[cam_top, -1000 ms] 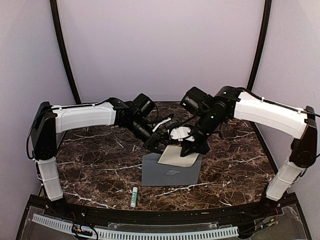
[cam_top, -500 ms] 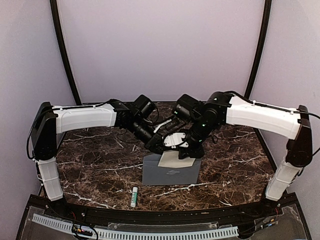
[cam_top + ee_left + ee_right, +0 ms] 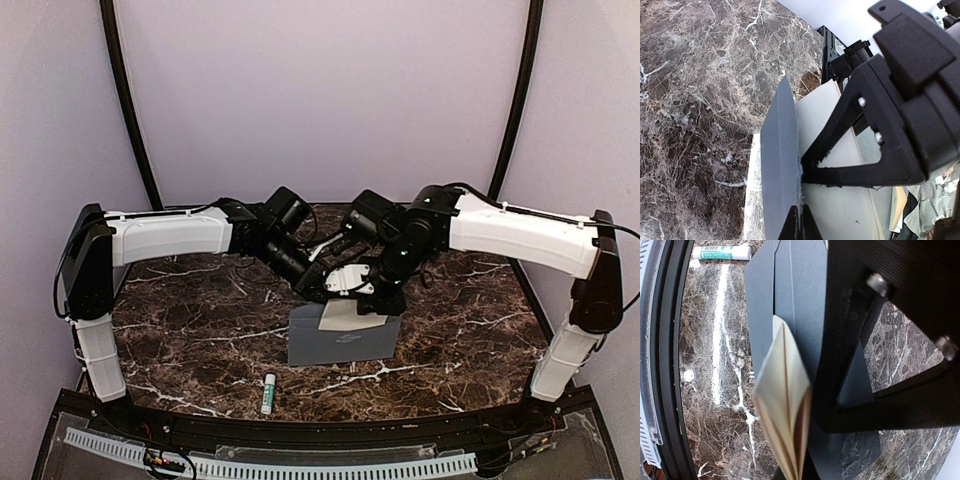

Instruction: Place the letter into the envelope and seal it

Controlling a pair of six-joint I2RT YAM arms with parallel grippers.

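Letter [image 3: 339,314] going in. Folded and pinched tight in the right gripper [image 3: 366,303], it shows less cream above the envelope [image 3: 345,345] than a second ago, so insertion looks well under way. Left gripper [image 3: 316,292] is clamped on the envelope's far edge, seemingly holding the mouth open mid-counter [image 3: 180,330], toward the near edge. Sealing is not yet begun.

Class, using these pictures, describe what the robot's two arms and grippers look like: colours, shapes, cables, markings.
Both the left arm and right arm have long white shells between black rounded joints, with thin black cables along the white sections. The left gripper and right gripper are matte black and angular. No lettering is legible.
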